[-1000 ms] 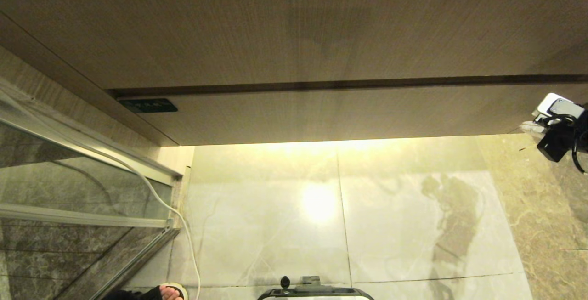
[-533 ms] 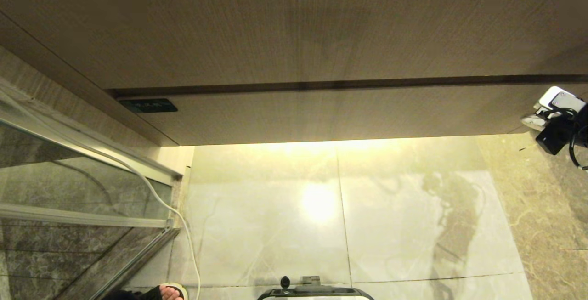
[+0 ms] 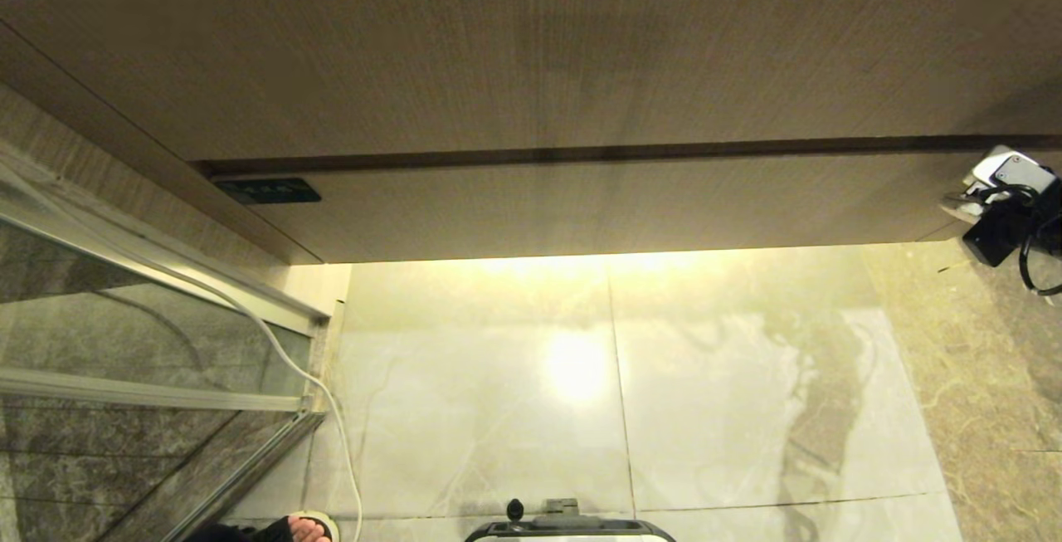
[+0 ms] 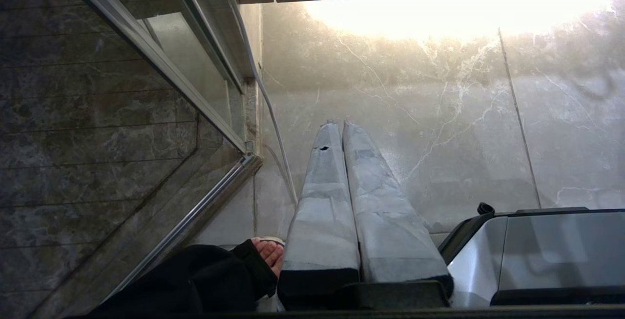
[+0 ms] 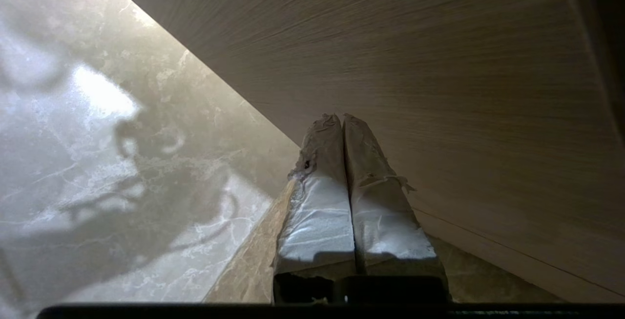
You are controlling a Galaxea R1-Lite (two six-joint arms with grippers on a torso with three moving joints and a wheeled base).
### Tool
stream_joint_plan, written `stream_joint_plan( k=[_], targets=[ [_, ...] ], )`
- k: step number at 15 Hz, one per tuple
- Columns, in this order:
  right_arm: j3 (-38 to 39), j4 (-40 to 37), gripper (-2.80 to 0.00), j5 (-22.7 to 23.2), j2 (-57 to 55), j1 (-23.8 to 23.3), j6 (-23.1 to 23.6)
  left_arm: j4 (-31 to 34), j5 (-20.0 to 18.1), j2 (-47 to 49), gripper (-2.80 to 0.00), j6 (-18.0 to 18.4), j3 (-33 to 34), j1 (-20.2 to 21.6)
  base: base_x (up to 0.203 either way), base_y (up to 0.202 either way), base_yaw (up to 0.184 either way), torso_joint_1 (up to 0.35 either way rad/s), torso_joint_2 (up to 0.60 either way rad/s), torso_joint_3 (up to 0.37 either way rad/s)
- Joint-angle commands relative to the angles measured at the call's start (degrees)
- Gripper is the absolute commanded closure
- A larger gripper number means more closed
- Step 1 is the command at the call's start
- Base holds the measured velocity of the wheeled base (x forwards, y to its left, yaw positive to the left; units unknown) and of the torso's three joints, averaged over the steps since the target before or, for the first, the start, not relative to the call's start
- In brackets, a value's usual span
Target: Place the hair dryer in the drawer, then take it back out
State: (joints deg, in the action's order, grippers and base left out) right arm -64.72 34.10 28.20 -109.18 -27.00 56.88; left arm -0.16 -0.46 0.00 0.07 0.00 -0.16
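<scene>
The hair dryer is out of view in every frame. The drawer (image 3: 630, 202) shows only as a shut, plain wood-grain front, a long low panel under a dark seam on the vanity. My right gripper (image 3: 954, 212) hangs at that panel's far right end, just off its lower edge. In the right wrist view the right gripper (image 5: 343, 117) is shut and empty, its taped fingers pressed together and pointing at the panel's bottom edge (image 5: 273, 123). My left gripper (image 4: 340, 123) is shut and empty too, parked low and pointing at the marble floor.
A taller wood-grain panel (image 3: 531, 44) sits above the seam. A glass shower door (image 3: 124, 343) with a metal frame closes the left side. A white cable (image 3: 332, 409) trails down beside it. A person's foot (image 3: 303, 528) and my base (image 3: 568, 525) are at the near edge. A black strip (image 3: 267, 190) sits at the panel's left end.
My right gripper has risen a little at the right edge, closer to the lower panel's bottom edge. Its shadow on the floor has shifted. Nothing else moved.
</scene>
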Motion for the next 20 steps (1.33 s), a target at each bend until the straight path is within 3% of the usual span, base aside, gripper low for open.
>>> stream_joint_plan(
  k=[1,20],
  targets=[
    [-0.06,0.32,0.00,0.19,-0.31,0.08,0.34,-0.02,0.02,0.00,0.00,0.01,0.08,0.03,0.000,0.000,0.000,0.000,0.00,0.000],
    [-3.61,2.10,0.00,-0.11,-2.72,0.21,0.34,-0.02,0.02,0.00,0.00,0.01,0.00,-0.02,0.000,0.000,0.000,0.000,0.00,0.000]
  ],
)
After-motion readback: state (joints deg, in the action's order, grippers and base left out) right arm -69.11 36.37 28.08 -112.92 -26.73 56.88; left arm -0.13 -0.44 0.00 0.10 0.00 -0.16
